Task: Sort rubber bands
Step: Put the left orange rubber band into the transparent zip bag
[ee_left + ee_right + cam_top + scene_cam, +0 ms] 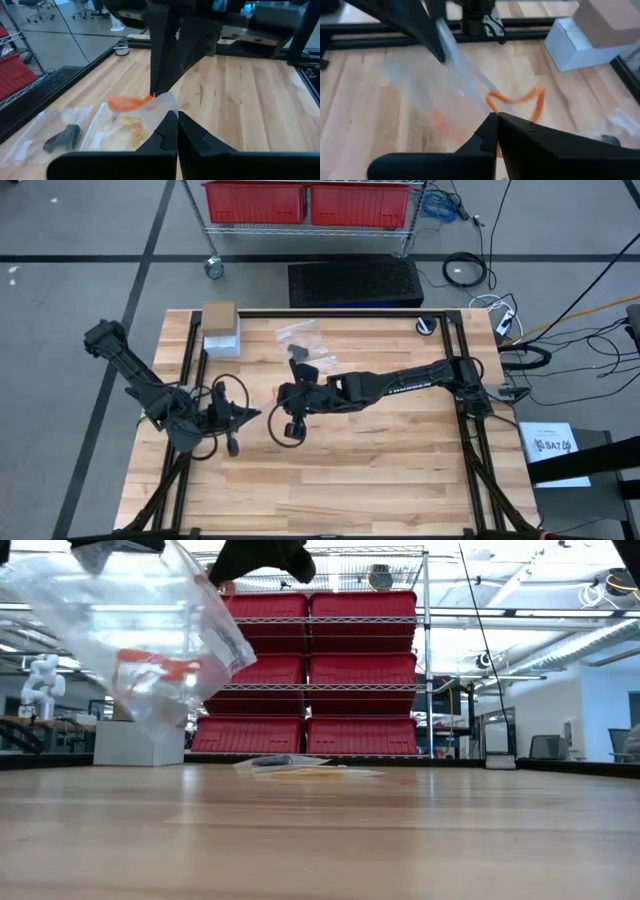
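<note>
High view: both dark arms meet over the pale wooden plank table (pixel 400 470). The left end effector (pixel 252 416) and right end effector (pixel 283 392) sit near each other at centre, with clear plastic bags (pixel 305 340) at twelve o'clock from them.

Low view: a clear plastic bag holding orange rubber bands (pixel 150 668) hangs lifted above the table.

Left wrist view: its fingers are clamped together on that bag's edge (pixel 162 102); pale tan-yellow bands (pixel 132 125) lie bagged below.

Right wrist view: its fingers are likewise pinched on the bag (pixel 450 95).
</note>
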{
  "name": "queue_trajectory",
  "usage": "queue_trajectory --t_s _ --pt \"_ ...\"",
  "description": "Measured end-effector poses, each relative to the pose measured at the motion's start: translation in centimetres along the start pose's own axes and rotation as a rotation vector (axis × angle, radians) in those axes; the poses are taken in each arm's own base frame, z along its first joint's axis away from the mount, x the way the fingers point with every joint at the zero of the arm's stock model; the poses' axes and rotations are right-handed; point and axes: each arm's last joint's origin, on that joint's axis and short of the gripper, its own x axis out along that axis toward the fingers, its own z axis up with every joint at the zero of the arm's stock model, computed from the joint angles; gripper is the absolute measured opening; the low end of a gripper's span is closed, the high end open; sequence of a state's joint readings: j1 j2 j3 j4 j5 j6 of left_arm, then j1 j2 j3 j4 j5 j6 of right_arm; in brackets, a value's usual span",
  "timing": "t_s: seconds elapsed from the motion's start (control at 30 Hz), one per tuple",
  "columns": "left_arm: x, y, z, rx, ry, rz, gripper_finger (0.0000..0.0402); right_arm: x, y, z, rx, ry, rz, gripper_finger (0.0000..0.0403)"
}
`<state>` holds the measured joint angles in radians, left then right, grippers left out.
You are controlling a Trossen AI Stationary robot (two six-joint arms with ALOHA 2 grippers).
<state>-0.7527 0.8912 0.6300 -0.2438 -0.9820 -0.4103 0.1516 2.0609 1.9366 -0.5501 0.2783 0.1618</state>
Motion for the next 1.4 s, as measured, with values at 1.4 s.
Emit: queue_trajectory --t_s 1.4 --pt "1.1 0.1 -0.1 0.029 0.048 -0.032 0.0 1.3 0.3 -0.1 -0.094 -0.006 0.22 0.0"
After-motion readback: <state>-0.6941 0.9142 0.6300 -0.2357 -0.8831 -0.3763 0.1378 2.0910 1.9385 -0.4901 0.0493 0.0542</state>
